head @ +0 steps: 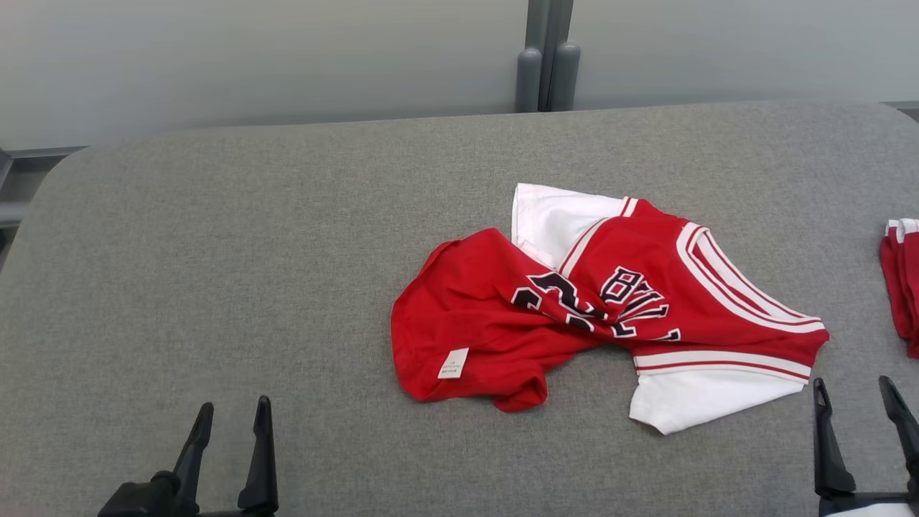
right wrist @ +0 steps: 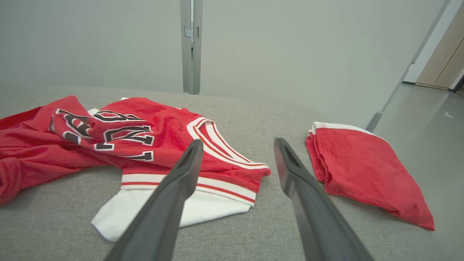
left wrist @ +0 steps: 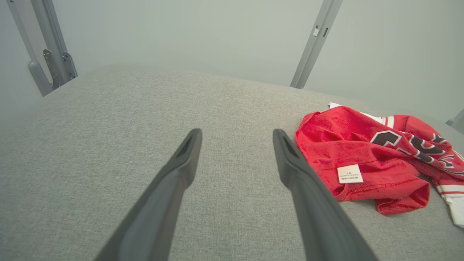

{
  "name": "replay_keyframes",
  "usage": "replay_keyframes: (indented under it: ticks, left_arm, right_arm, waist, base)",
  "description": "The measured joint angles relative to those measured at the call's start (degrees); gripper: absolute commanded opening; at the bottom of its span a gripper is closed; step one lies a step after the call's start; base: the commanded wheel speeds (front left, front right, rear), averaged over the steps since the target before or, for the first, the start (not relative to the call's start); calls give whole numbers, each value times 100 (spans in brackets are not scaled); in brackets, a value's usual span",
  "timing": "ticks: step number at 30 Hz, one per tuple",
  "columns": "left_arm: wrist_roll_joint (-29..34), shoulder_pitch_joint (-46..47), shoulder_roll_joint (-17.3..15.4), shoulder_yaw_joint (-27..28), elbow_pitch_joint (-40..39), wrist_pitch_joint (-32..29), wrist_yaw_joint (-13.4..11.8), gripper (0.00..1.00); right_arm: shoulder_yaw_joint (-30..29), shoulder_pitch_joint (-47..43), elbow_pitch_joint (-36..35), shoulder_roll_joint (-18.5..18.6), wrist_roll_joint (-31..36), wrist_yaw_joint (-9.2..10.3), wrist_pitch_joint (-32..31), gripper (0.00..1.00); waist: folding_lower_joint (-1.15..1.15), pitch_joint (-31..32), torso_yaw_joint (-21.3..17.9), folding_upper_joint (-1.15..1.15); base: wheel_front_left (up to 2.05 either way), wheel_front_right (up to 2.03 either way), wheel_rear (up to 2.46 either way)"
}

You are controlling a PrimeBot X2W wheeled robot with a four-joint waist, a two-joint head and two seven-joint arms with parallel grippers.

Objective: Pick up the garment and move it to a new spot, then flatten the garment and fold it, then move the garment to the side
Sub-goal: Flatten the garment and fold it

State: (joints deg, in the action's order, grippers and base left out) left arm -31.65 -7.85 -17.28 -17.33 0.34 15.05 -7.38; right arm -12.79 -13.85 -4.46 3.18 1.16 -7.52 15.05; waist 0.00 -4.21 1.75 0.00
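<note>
Left fingers: the two dark fingers (left wrist: 170,188) of the left gripper (head: 235,403) are standing wide apart and are holding nothing; bare grey cloth is showing between them.
Right fingers: the right gripper (head: 852,382) is also spreading its fingers (right wrist: 163,203) wide, and they are gripping nothing.
Left gripper place: it is hanging over the near left part of the table (head: 215,251), well apart from the garment (head: 495,316).
Right gripper place: it is hanging at the near right, near the white sleeve (head: 689,402). In the right wrist view one finger is crossing in front of this sleeve, and I cannot tell if it is touching.
Garment: it is a red jersey with black-and-white letters, lying crumpled on the table, to the right of the middle. A second white sleeve (head: 546,215) is sticking out at its far side.
Care label: a small white label (head: 453,363) is showing on the near left hem.
Folded red garment: this one (head: 901,280) is lying at the right edge of the table, apart from the jersey.
Background: a grey post (head: 546,64) is standing between pale wall panels behind the far edge.
</note>
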Motion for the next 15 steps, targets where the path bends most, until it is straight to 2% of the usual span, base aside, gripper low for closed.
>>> replay_keyframes:
  ticks: [7, 15]
  left_arm:
    - [361, -301, 323, 492, 67, 0, 271, 100]
    - [658, -535, 439, 727, 214, 0, 478, 100]
  right_arm:
    - [-305, -175, -14, -19, -1, 0, 0, 100]
    - [-312, -206, 116, 44, 63, 0, 1, 100]
  waist:
    - [0, 171, 29, 0]
    - [0, 392, 34, 0]
  base:
    - [0, 0, 0]
    - [0, 0, 0]
